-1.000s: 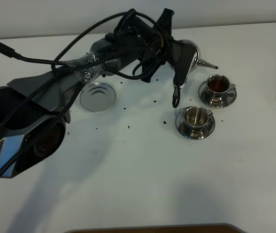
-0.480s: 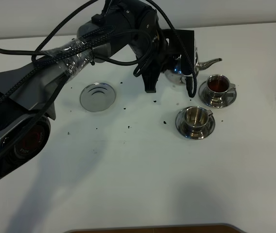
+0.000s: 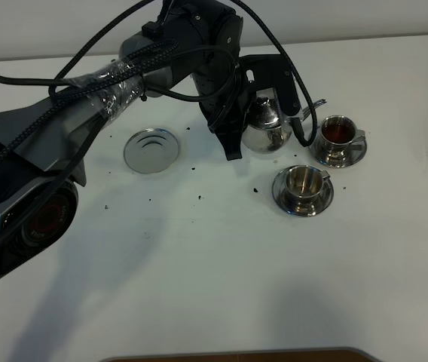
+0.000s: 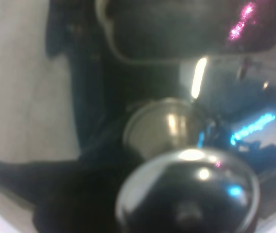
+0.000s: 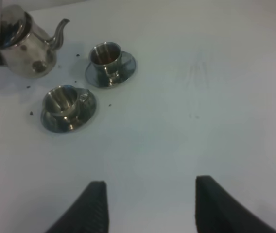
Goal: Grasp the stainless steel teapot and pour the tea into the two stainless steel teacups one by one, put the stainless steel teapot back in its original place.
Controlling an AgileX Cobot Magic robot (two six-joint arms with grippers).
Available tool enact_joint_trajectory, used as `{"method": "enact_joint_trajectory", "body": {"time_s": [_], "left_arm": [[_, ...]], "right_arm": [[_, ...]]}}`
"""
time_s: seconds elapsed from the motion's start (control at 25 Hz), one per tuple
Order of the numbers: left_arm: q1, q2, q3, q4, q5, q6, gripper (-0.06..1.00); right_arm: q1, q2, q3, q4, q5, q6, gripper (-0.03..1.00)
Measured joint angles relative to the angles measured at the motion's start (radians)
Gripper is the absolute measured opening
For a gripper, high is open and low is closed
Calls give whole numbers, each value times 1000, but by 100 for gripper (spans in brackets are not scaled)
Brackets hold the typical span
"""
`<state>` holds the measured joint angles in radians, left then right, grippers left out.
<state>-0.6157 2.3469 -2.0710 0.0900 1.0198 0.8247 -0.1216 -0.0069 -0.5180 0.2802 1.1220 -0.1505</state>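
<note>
A white tabletop is seen from a high camera. The left arm, wrapped in black cables, reaches across the middle toward the right side of the view. Its left end effector is clamped on the stainless steel teapot, with its dark fingers together at the left side of the shiny pot. The exact contact is hidden by the arm. The teapot is roughly upright, just beside the two cups, with its thin spout pointing at the farther one. Whether its base touches the tabletop cannot be told.

The left wrist camera shows only a blurred close-up of the domed lid and its knob.

The far teacup sits on a round saucer and holds dark reddish-brown tea. The near teacup, on its own saucer, looks empty. The two saucers lie close together.

The round ridged coaster lies bare on the left of the view, well apart from the teapot. Small dark specks are scattered between them.

In the right wrist view, the right end effector has its two dark fingers spread wide with nothing between them, well away from the cups.
</note>
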Motion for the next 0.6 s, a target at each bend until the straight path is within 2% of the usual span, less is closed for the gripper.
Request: {"method": "enact_joint_trajectory", "body": {"time_s": [0.2, 0.4, 0.6], "left_arm": [[0, 0, 0, -9, 27, -44, 24], [2, 0, 0, -90, 46, -64, 24], [13, 0, 0, -98, 79, -101, 24]], "right_arm": [[0, 0, 0, 0, 0, 0, 42], [0, 0, 0, 0, 0, 0, 42], [0, 0, 0, 0, 0, 0, 42]]}}
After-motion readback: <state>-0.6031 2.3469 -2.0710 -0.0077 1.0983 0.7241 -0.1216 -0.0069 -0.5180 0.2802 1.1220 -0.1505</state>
